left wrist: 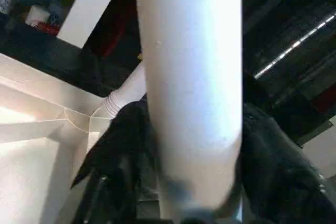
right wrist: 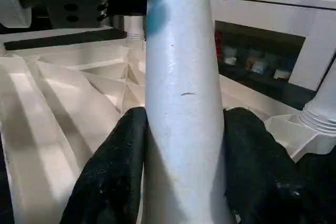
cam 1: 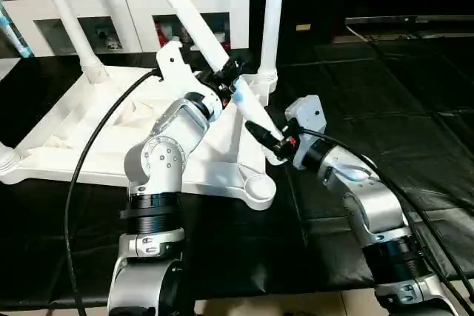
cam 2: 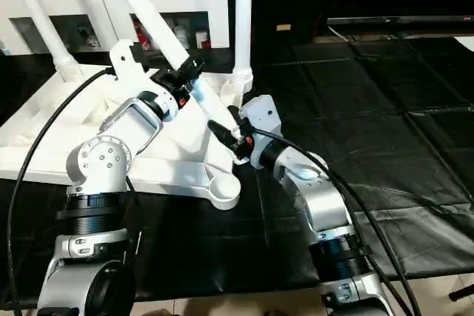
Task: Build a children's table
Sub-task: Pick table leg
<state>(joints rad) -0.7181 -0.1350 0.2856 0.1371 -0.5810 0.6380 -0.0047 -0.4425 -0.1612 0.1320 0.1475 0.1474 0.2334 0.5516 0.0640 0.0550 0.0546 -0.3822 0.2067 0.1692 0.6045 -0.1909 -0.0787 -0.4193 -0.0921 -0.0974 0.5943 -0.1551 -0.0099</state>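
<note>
Holding the loose long white tapered plastic tube leg (cam 1: 194,16) slanted over the upturned white ribbed plastic tabletop (cam 1: 89,131) on the black mat (cam 1: 385,86), both grippers clamp it: left gripper (cam 1: 226,78) higher, right gripper (cam 1: 268,135) near its lower end, likely to steer it into the empty near-right corner socket (cam 1: 257,186). Other legs stand in the far-right (cam 1: 272,5) and far-left (cam 1: 67,12) sockets.

The leg (right wrist: 181,93) looks smooth white plastic, faintly scuffed; the black end effector fingers (right wrist: 113,177) look matt and grainy.
</note>
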